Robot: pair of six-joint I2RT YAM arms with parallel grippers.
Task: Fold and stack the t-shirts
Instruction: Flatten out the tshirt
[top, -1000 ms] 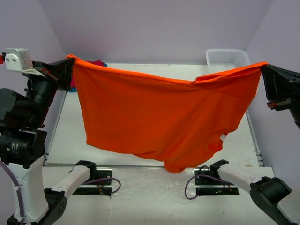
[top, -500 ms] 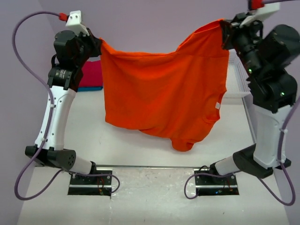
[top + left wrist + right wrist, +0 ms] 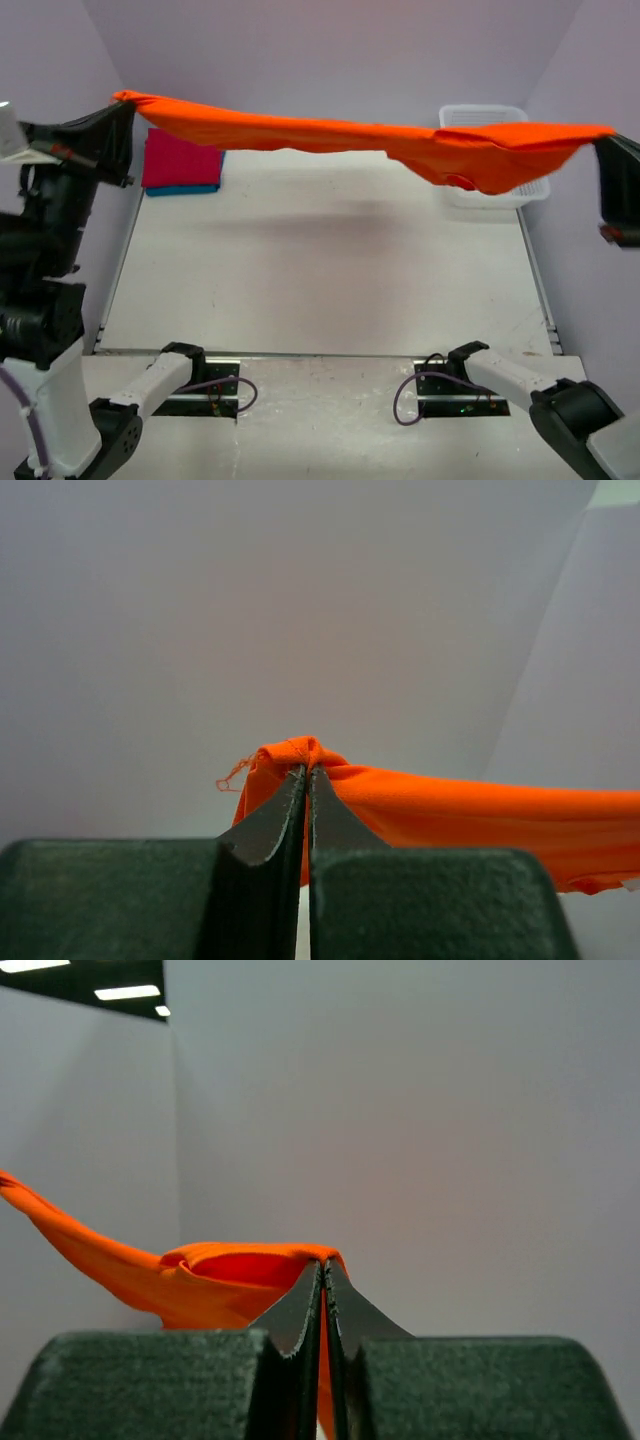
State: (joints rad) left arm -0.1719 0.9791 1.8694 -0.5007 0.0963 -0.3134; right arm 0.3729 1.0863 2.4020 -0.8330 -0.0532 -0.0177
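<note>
Orange t-shirt (image 3: pixel 330 135) stretched in air over counter (image 3: pixel 330 270), left hand (image 3: pixel 307 771) and right hand (image 3: pixel 323 1264) each clamped on an end; wrist views show only the pinches, top view adds red t-shirt (image 3: pixel 182 160) on blue t-shirt (image 3: pixel 185 189), basket (image 3: pixel 470 118)

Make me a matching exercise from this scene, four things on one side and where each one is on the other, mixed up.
1. orange t-shirt
2. red t-shirt
3. blue t-shirt
4. white basket

A. far right, at the back
B. on top of a folded stack
C. stretched out in mid-air
D. bottom of the stack, only its edge showing

Pairs: 1-C, 2-B, 3-D, 4-A
</note>
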